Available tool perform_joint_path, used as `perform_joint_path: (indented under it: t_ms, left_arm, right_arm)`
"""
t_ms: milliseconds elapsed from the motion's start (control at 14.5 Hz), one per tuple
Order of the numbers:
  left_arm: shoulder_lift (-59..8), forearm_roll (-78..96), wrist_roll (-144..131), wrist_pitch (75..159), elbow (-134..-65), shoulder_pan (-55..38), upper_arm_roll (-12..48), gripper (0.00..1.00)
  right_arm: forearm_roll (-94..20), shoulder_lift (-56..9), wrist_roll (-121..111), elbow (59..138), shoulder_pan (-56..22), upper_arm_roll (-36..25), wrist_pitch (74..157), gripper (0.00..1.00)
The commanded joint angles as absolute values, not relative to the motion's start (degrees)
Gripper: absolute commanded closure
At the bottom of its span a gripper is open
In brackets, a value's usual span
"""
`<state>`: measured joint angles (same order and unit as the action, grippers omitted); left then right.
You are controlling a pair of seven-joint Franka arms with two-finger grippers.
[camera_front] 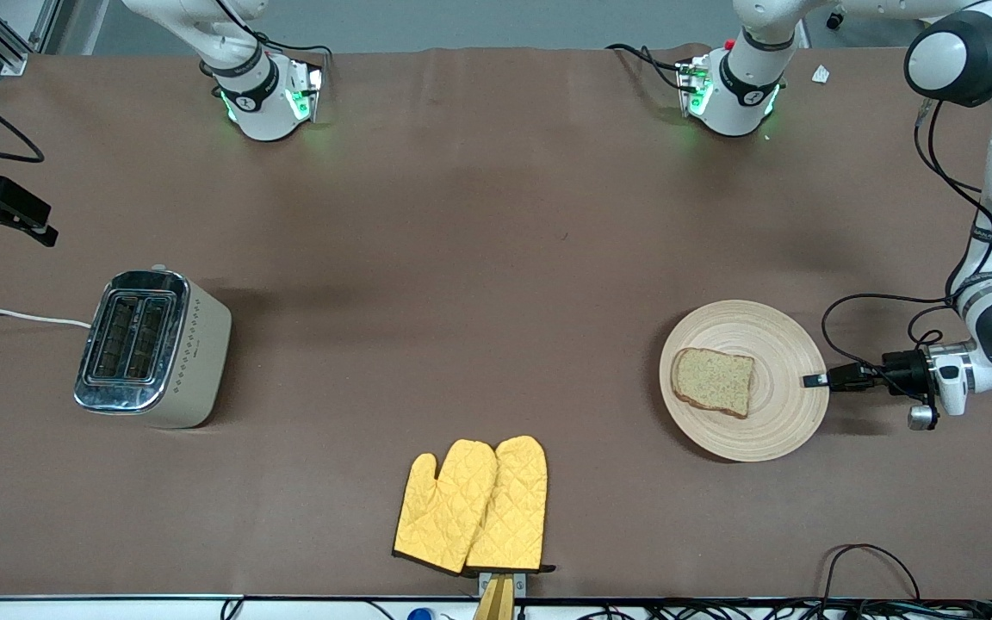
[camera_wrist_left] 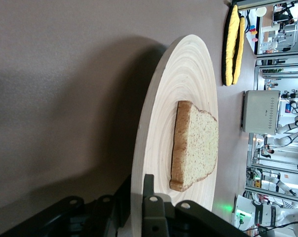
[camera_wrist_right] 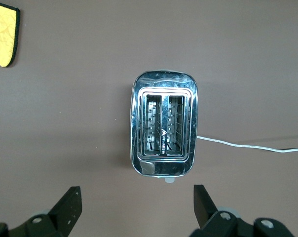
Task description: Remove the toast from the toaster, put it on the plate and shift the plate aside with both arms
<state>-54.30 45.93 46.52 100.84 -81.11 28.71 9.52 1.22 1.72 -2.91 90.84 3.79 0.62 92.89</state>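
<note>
Light wood, ringed with grain, the plate lies toward the left arm's end of the bench, well clear of the front edge, with the toast flat on it. The left gripper comes in level and is clamped on the plate's rim, one finger above and one below. The right gripper hangs at the right arm's end, spread wide over the toaster, whose two slots stand empty. Yellow oven mitts lie at the middle of the front edge.
</note>
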Motion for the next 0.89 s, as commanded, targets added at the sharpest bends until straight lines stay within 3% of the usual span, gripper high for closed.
perform_joint_path:
  t_ms: [0, 69, 481, 688, 825]
  left_arm:
    - [-53.8, 46.0, 46.4, 98.6, -81.4, 29.9, 10.1, 0.54]
    - [-53.6, 45.7, 46.7, 98.6, -81.3, 30.2, 10.0, 0.01]
    - [-47.4, 27.3, 44.0, 96.6, -75.7, 30.4, 10.5, 0.00]
    - [-39.2, 20.1, 41.9, 96.7, -75.1, 28.6, 10.8, 0.00]
    - [-31.2, 14.1, 33.9, 96.7, -75.1, 22.2, 10.7, 0.00]
  right_arm:
    - [1.9, 1.4, -3.5, 89.9, 4.1, 0.6, 91.9, 0.00]
    - [1.9, 1.4, -3.5, 89.9, 4.1, 0.6, 91.9, 0.00]
    - [1.8, 1.4, -3.4, 89.9, 4.1, 0.6, 91.9, 0.00]
    - [1.8, 1.4, -3.5, 89.9, 4.1, 0.6, 91.9, 0.00]
    - [1.8, 1.4, -3.5, 89.9, 4.1, 0.6, 91.9, 0.00]
